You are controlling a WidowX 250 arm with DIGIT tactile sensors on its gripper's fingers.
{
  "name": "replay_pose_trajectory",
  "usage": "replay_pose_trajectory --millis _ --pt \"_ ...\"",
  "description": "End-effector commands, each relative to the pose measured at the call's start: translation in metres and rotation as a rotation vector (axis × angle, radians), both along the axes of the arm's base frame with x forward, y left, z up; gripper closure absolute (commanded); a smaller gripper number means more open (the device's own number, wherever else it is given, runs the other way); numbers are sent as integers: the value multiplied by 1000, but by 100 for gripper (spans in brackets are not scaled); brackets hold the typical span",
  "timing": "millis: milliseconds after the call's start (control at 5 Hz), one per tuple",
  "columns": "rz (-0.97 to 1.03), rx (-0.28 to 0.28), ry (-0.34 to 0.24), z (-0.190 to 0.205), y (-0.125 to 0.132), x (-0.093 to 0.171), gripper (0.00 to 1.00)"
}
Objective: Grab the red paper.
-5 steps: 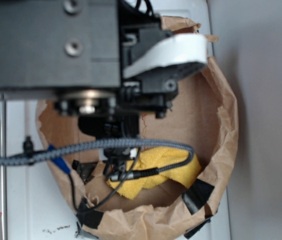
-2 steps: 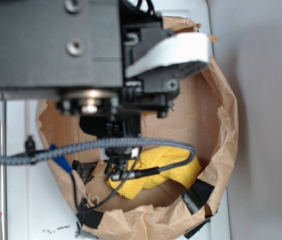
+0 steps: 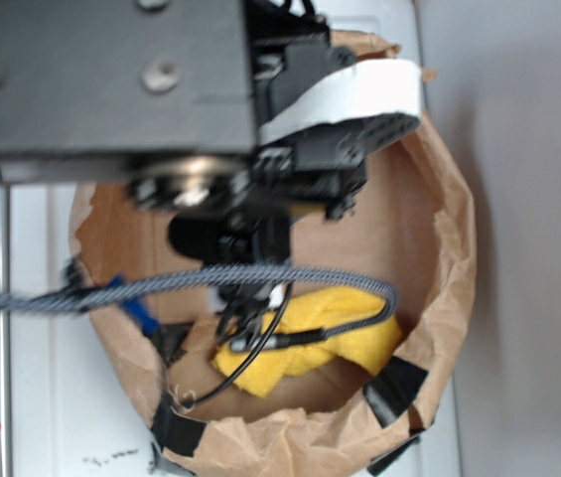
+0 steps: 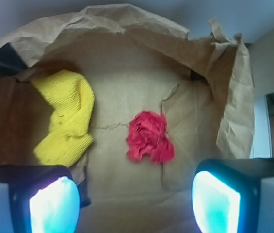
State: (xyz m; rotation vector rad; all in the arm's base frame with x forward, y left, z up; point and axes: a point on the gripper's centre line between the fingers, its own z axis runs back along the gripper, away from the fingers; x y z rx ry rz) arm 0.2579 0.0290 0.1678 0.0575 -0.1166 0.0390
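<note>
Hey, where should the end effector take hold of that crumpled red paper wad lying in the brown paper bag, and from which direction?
Come straight down from above and pinch the crumpled red paper wad across its bunched middle. It lies loose on the floor of the brown paper bag, apart from the yellow terry cloth, and the open end effector already frames it, so probably little sideways correction is needed.
</note>
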Motion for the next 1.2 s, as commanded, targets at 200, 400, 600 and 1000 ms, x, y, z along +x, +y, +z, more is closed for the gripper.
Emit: replay_pose_trajectory --millis 200,400,600,1000 --pt "0 29 -85 -54 19 21 0" --pt "-15 38 -55 -82 19 23 0" --pt "-7 46 -54 -95 21 27 0" --pt "-25 46 -16 -117 25 18 0"
